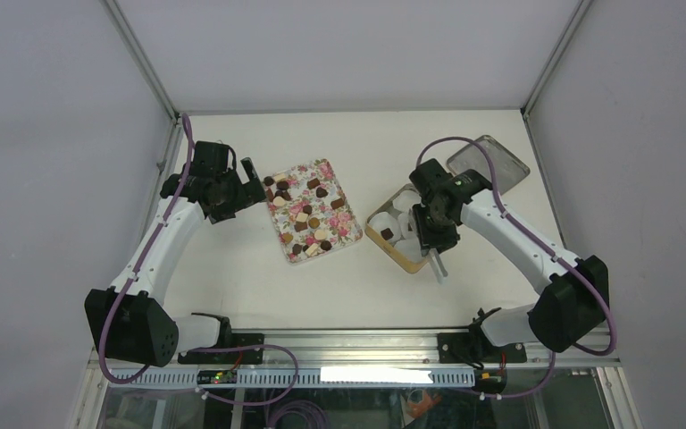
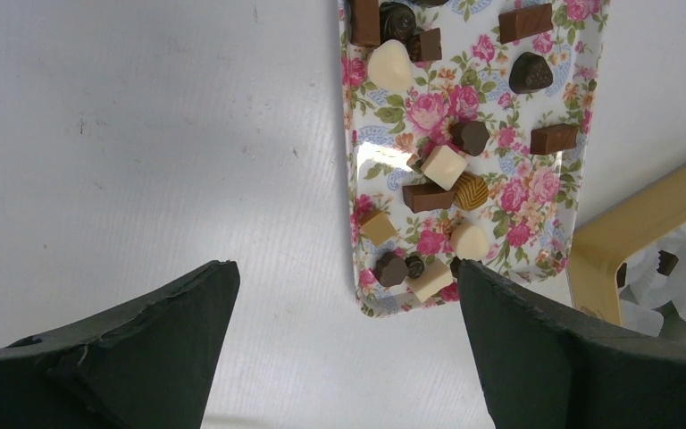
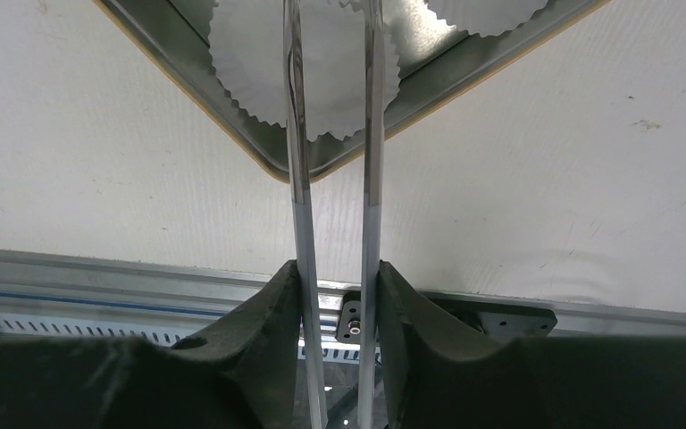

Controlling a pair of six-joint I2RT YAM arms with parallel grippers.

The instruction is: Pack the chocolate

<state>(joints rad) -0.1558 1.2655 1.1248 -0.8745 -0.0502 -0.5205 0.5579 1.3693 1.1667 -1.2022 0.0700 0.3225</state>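
Left gripper gapes wide over the table beside the tray, where chocolate lies scattered, its oblong bars at mixed angles. Right gripper is clamped on tongs reaching over the tin; two brown pieces sit inside.

Glossy tray; crinkled paper cups; shiny metal tongs; smooth chocolate.

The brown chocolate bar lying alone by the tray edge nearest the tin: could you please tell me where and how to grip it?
Probably across its two long sides at mid-length, coming straight down. The brown bar lies flat on the floral tray with bare space along both long sides, while one short end nears the rim. The right gripper's tongs suit it.
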